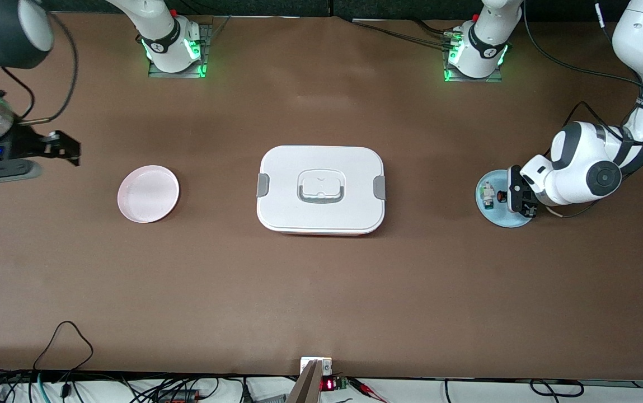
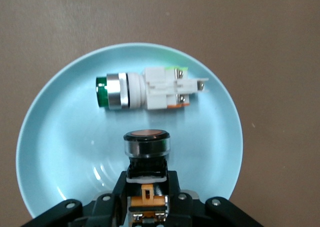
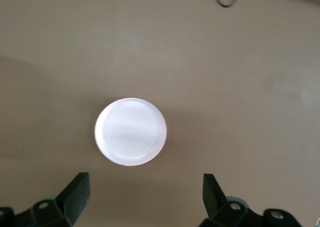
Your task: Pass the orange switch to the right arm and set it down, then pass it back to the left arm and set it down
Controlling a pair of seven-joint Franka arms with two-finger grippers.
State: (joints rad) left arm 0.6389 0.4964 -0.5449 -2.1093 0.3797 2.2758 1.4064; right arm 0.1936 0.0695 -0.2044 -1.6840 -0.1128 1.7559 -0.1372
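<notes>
The orange switch [image 2: 147,146], a black block with orange parts and a round black end, is clamped between the fingers of my left gripper [image 2: 147,184] over the pale blue plate [image 2: 55,137]. In the front view the switch [image 1: 502,196] and left gripper [image 1: 522,197] are at that plate [image 1: 508,219], toward the left arm's end of the table. Whether the switch still touches the plate I cannot tell. The white box [image 1: 321,162] with grey clasps stands mid-table. My right gripper [image 1: 64,146] hangs open and empty up in the air; in its wrist view [image 3: 145,192] a pink plate [image 3: 130,131] lies below.
A white-and-green component [image 2: 150,89] lies on the blue plate beside the switch. The pink plate [image 1: 148,193] sits toward the right arm's end of the table, level with the box. Cables and a small device lie along the table edge nearest the front camera.
</notes>
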